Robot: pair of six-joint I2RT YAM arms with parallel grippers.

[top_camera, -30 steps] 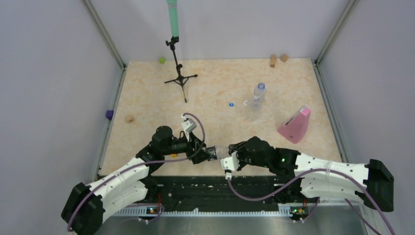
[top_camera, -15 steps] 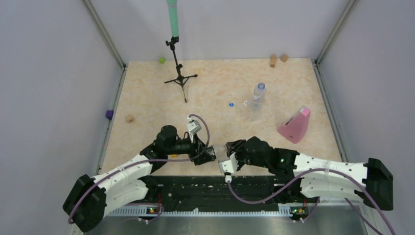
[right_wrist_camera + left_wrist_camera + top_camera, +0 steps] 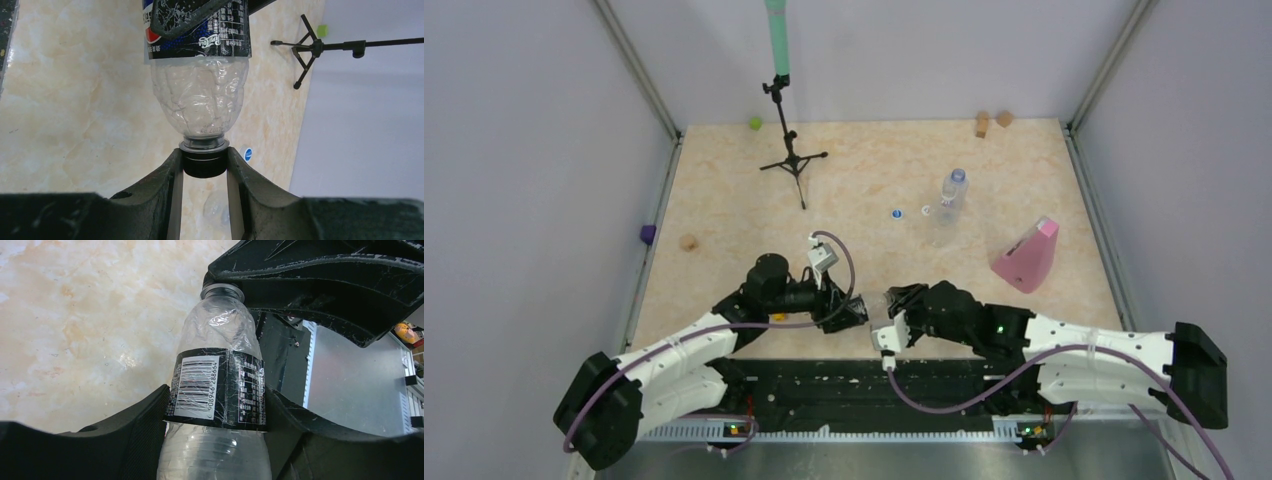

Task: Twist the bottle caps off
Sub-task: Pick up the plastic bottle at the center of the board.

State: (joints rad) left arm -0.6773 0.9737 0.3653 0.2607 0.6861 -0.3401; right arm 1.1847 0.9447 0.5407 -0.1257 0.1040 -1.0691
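while the right tool [image 3: 203, 167] is pinched on the black cap [image 3: 202, 162], the left tool [image 3: 216, 405] is pressed against both sides of the dark-label bottle [image 3: 215, 335], which spans between the two tools. its clear wall is crumpled; contents not discernible. its base is cut off in the left wrist view. a second bottle [image 3: 951, 195] stands on the counter [image 3: 724, 200] well beyond the right tool; fill too small to tell. a blue cap [image 3: 896, 213] lies near it.

Barcode [image 3: 194, 385] "08946 288664" on bottle [image 3: 216, 325] label [image 3: 245, 390]
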